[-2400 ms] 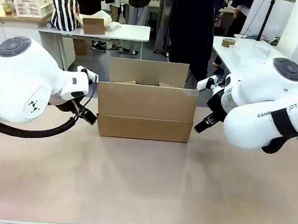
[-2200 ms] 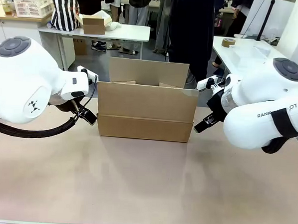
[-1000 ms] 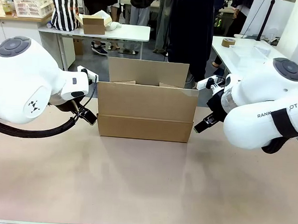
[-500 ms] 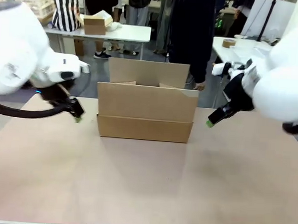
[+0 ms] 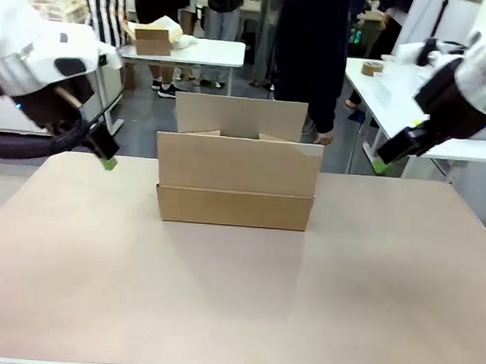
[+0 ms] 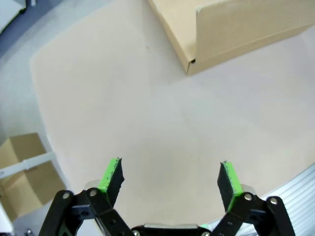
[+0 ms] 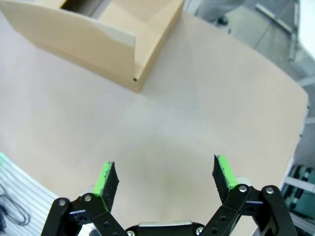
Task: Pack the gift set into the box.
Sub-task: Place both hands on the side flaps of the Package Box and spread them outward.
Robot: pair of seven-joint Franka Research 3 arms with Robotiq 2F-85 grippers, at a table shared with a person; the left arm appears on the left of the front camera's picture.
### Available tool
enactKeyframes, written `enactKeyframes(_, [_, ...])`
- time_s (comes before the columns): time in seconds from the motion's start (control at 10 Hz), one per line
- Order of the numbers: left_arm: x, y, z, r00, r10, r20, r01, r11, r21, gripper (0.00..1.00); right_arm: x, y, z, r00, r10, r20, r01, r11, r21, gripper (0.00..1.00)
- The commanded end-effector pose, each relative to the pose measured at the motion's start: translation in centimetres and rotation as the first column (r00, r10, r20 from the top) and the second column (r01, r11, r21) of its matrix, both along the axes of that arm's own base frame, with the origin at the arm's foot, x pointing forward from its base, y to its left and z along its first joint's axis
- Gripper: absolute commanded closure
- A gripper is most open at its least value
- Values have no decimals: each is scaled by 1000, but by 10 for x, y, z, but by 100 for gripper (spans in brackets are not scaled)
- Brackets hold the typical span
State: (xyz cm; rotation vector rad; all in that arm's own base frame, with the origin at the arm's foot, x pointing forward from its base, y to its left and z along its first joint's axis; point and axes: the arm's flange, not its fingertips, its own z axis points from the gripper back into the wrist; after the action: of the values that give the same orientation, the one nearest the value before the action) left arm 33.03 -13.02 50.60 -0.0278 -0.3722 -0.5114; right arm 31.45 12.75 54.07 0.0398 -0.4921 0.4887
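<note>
The box [image 5: 236, 182], a large brown cardboard carton with its top flaps up, stands at the far middle of the table. One of its corners reaches into the left wrist view [image 6: 236, 34], another into the right wrist view [image 7: 103, 37]. My left gripper [image 5: 105, 160] hangs above the table's left edge, left of the box, and my right gripper [image 5: 380, 163] is raised to the right of it. The left gripper [image 6: 170, 179] and the right gripper [image 7: 165, 179] both stand open with nothing between their fingers. The gift set is out of view.
A person in dark clothes [image 5: 311, 55] stands behind the box at the table's far side. White tables stand behind, one with a small carton [image 5: 152, 40], one at right with a tape roll [image 5: 373, 68]. A brown carton [image 6: 22, 177] sits on the floor left of the table.
Both arms have lifted up and swung outward, away from the box's sides. The box has stayed in place.
</note>
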Motion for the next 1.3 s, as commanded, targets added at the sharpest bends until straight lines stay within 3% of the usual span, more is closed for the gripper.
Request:
enactKeyframes(0.0, [-9,1,17,999,-3,42,4,1000,-13,0,2,2,-6,998,19,-68,-16,999,36,0])
enactKeyframes(0.1, [-7,8,26,972,-236,10,233,952,-200,0,2,-5,-3,987,108,-116,-76,964,254,0])
enactKeyframes(0.2, [-13,28,37,936,-349,43,340,865,-370,0,-3,-20,7,983,121,-140,-35,865,500,0])
enactKeyframes(0.4, [-21,74,46,828,-527,193,505,549,-666,0,-13,-49,17,958,181,-222,56,642,764,0])
enactKeyframes(0.5, [-20,92,47,805,-527,271,520,407,-751,0,-14,-61,22,950,212,-229,100,490,866,0])
enactKeyframes(0.6, [-17,107,44,803,-492,335,506,268,-820,0,-12,-75,26,941,256,-220,141,295,945,0])
enactKeyframes(0.7, [-14,115,39,818,-446,362,478,178,-860,0,-9,-87,23,941,277,-195,154,162,975,0])
enactKeyframes(0.8, [-11,115,35,822,-400,405,483,112,-869,0,-3,-94,18,937,261,-232,204,130,970,0])
enactKeyframes(0.9, [-9,110,33,846,-377,376,448,123,-885,0,1,-93,12,932,248,-264,229,162,960,0])
enactKeyframes(1.0, [-25,124,49,816,-398,420,549,304,-778,0,-12,-94,39,947,253,-198,108,328,939,0])
enactKeyframes(1.2, [-25,124,49,816,-398,420,549,304,-778,0,-12,-94,39,947,253,-198,108,328,939,0])
